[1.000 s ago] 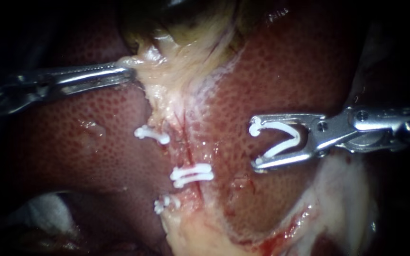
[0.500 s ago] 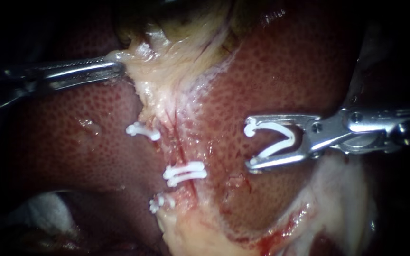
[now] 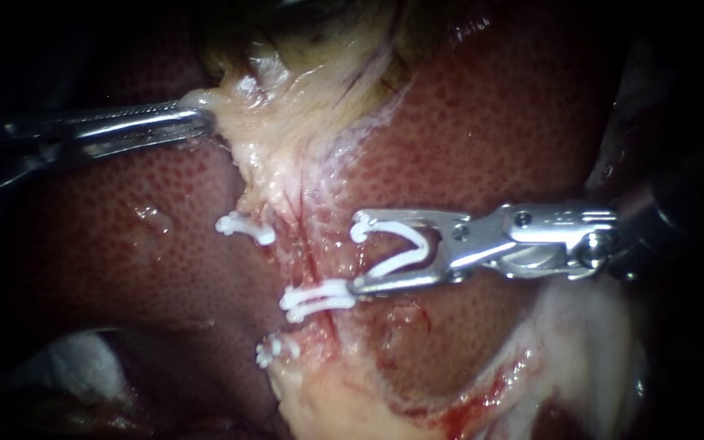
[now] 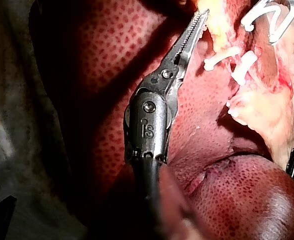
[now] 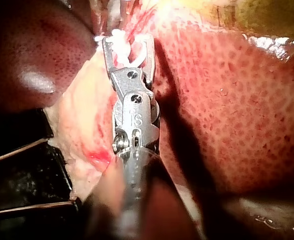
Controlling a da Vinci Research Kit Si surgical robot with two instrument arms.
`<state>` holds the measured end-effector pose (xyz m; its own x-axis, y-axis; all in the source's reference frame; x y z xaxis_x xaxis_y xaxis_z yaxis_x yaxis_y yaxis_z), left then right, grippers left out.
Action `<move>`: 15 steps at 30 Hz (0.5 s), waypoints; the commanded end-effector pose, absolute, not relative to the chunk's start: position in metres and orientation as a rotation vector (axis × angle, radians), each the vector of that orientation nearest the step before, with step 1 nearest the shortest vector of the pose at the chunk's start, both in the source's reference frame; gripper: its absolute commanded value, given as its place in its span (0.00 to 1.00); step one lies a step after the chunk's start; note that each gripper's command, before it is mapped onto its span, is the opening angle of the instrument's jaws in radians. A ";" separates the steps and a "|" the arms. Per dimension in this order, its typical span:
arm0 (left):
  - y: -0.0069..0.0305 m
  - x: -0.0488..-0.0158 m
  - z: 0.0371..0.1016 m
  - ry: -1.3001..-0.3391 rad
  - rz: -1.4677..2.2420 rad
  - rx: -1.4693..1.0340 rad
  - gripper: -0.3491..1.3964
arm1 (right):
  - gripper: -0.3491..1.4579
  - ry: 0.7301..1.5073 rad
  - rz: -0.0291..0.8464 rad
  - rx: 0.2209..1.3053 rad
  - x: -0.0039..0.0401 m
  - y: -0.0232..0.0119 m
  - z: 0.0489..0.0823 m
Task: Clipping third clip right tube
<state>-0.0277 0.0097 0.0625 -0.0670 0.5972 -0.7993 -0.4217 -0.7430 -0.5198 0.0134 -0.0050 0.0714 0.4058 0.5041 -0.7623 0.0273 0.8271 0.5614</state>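
My right instrument (image 3: 358, 253) comes in from the right, its jaws standing apart with an open white clip (image 3: 405, 248) seated between them. The jaw tips lie just right of the reddish right tube (image 3: 317, 259); the lower tip touches the end of two white clips (image 3: 319, 297) closed side by side on that tube. My left instrument (image 3: 197, 121) is shut on pale fatty tissue (image 3: 230, 102) at the upper left and holds it taut. The right wrist view shows the loaded jaws (image 5: 128, 42) against the pale tissue; the left wrist view shows serrated jaws (image 4: 199, 22).
Another white clip (image 3: 244, 228) sits on the left strand, and one more (image 3: 275, 350) lies lower down. Red speckled liver (image 3: 490, 122) surrounds the site. Yellowish gallbladder tissue (image 3: 319, 49) is at the top. White gauze (image 3: 75, 367) shows at lower left.
My right instrument has moved left with the open clip, from over the liver to the right tube's edge. My left instrument drew the pale tissue slightly left and up.
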 end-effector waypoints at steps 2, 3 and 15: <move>0.0096 -0.0278 0.0624 -0.195 1.881 -1.520 0.00 | 0.47 1.118 0.324 0.550 0.0140 -0.0053 0.0722; 0.0095 -0.0278 0.0623 -0.195 1.881 -1.519 0.00 | 0.47 1.117 0.328 0.553 0.0144 -0.0054 0.0727; 0.0090 -0.0283 0.0613 -0.201 1.878 -1.528 0.00 | 0.47 1.096 0.360 0.563 0.0167 -0.0048 0.0754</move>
<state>-0.0283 0.0089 0.0613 -0.0621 0.5971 -0.7998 -0.4140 -0.7445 -0.5237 0.0168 -0.0047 0.0755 0.4215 0.5373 -0.7305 -0.0016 0.8060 0.5919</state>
